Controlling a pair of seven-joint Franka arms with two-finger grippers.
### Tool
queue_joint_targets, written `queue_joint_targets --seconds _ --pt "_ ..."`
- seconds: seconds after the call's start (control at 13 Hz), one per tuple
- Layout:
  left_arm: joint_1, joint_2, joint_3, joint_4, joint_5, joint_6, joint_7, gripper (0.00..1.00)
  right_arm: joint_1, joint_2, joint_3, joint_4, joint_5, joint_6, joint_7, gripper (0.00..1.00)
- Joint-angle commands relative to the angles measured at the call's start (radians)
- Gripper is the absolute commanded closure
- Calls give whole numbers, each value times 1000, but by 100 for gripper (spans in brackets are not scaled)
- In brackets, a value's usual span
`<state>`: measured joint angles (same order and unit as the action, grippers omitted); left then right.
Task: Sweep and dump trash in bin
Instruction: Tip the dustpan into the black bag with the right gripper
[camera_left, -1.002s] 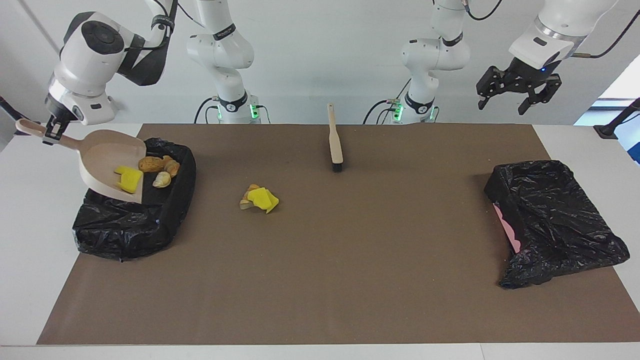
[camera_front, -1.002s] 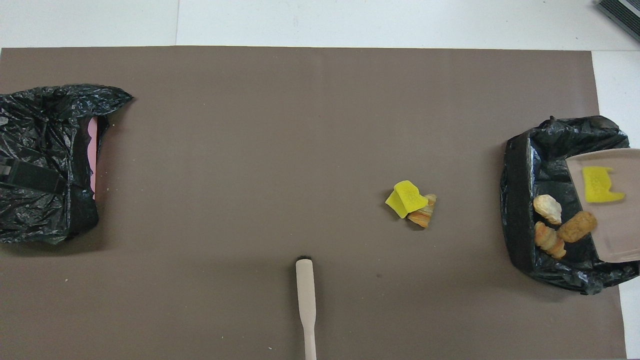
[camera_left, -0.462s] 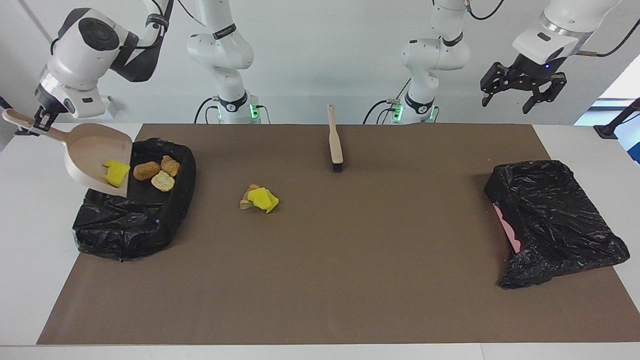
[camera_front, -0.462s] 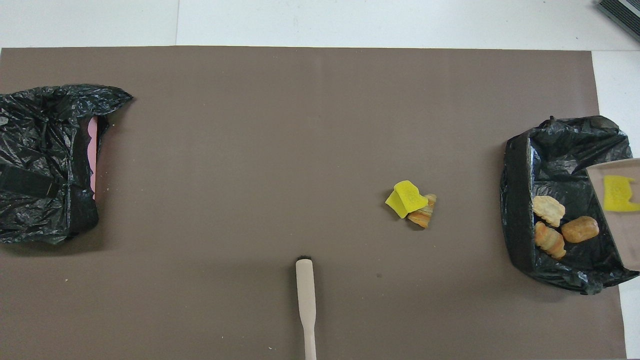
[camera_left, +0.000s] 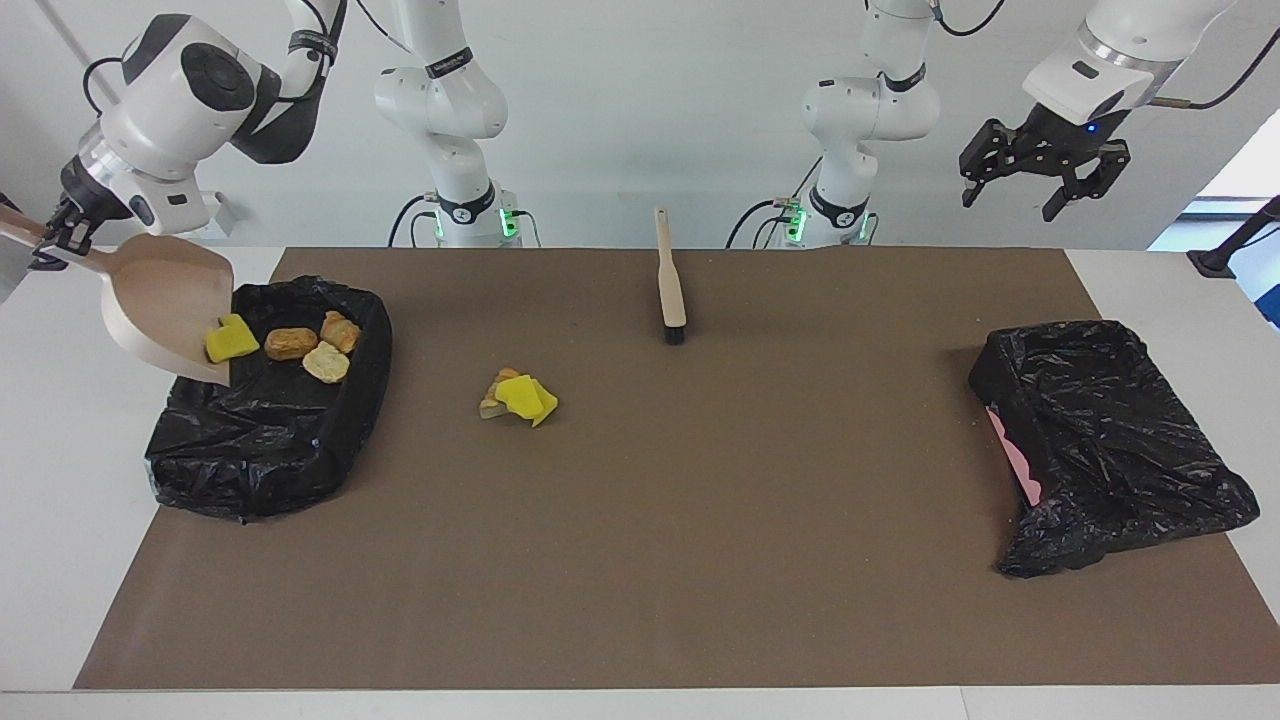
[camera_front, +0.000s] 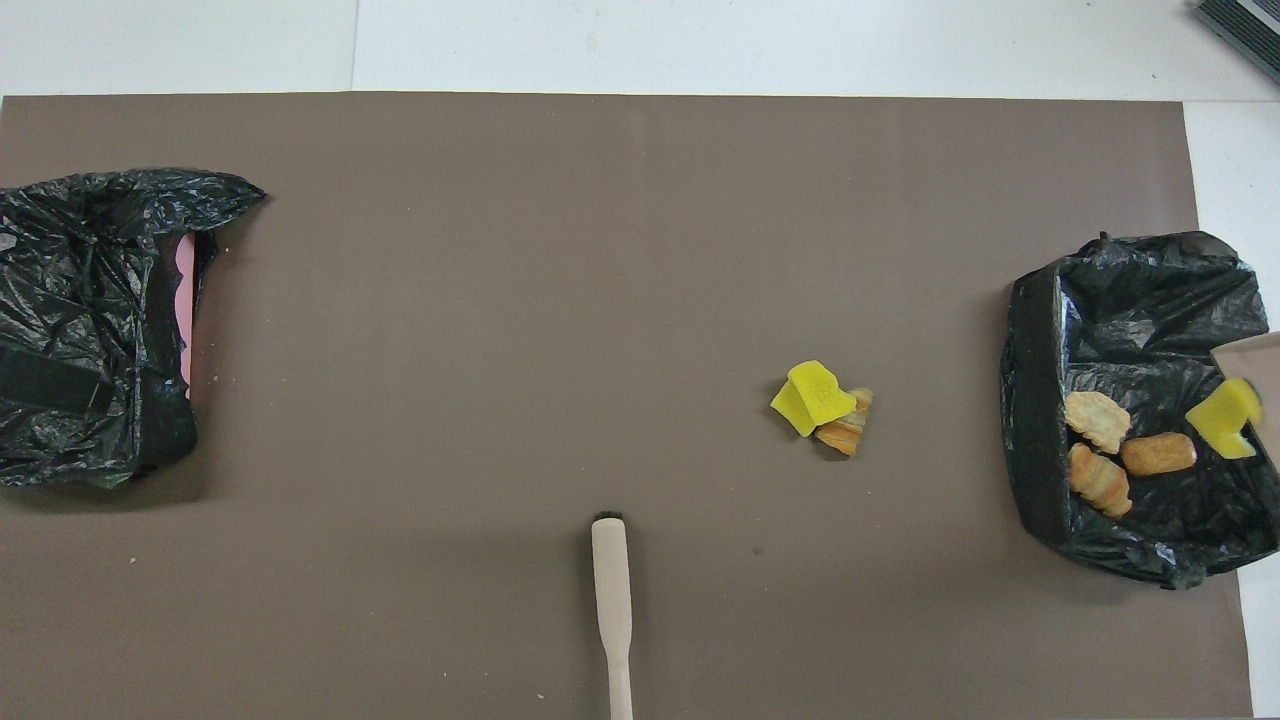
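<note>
R gripper (camera_left: 48, 232) clamped on dustpan (camera_left: 165, 300) handle, tilted over bin (camera_left: 265, 440) | 3 bread bits (camera_left: 315, 345) in bin, sponge (camera_left: 230, 340) at pan lip | pile (camera_left: 518, 395) + brush (camera_left: 668, 280) on mat beside bin, unswept | L gripper (camera_left: 1040, 180) up, released, waits

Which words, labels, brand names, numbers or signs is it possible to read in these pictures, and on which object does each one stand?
No text can be read in either view.
Black bands on the arms' joints carry small white lettering: too small to read.
Dustpan, brush, both bag-lined bins, brown mat and trash pieces: no print or label visible.
</note>
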<state>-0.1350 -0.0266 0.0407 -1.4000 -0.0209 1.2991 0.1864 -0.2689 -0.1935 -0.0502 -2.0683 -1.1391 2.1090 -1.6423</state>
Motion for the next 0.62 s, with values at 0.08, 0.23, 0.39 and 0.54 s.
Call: queue_joint_targets --seconds 0.08,0.23,0.39,0.54 --pt "24 -26 -5 -28 12 2 -1 0 8 -34 4 -39 -83 -3 -21 100" --pt "31 -26 -7 -31 12 9 -25 0 26 -35 24 -36 -82 -67 16 100" --pt "32 -26 -7 -33 12 12 -31 0 89 -58 42 -10 -56 -177 51 100" --pt "38 -26 -7 -33 12 15 -31 0 149 -52 76 51 51 -295 97 100"
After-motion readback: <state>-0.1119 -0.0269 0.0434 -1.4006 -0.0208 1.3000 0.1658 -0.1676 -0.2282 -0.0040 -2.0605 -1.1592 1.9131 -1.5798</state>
